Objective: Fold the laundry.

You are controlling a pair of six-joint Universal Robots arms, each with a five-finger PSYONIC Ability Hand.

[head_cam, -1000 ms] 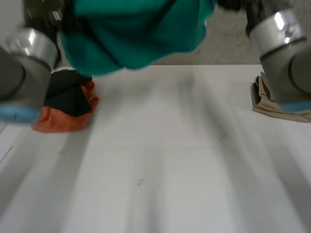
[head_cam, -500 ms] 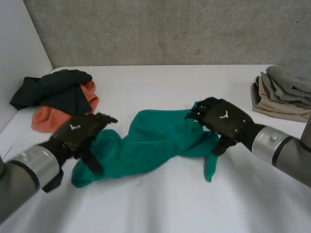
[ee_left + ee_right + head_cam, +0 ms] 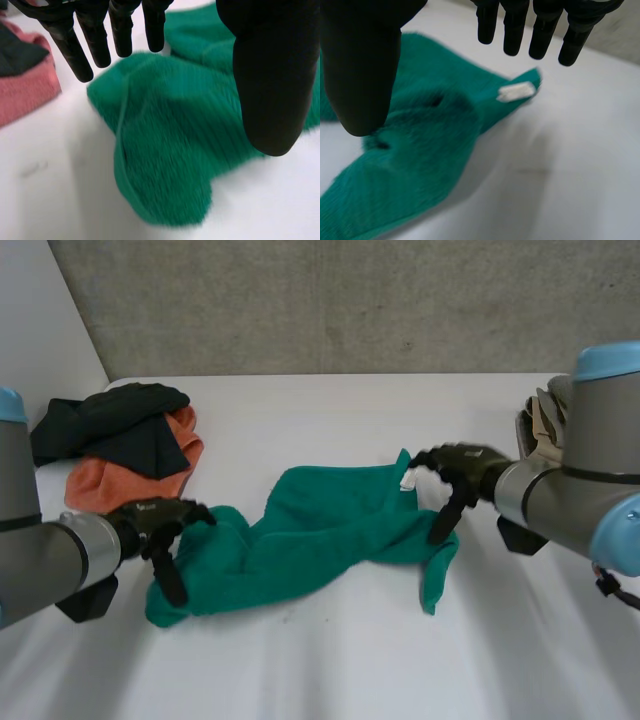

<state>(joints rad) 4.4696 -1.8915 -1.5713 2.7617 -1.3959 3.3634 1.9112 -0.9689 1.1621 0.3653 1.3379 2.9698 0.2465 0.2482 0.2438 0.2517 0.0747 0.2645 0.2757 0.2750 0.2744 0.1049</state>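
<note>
The green towel (image 3: 320, 530) lies rumpled mid-tabletop (image 3: 330, 660), its long axis running from the near left towards the far right, with the white tag (image 3: 407, 480) at its far-right corner. The left hand (image 3: 160, 520) is over the near-left end, fingers straight and loose, gripping nothing. The right hand (image 3: 455, 472) is by the tag corner, also slack; its thumb perhaps touches the cloth. A dark-and-orange heap (image 3: 120, 440) sits at the far left corner, and a folded stack (image 3: 535, 428) at the right edge.

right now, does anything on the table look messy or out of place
The green towel lies bunched and twisted mid-table, not spread flat, its white tag showing at the corner by the right robot hand. The black and orange cloths sit in a loose heap, unlike the neat folded stack.
</note>
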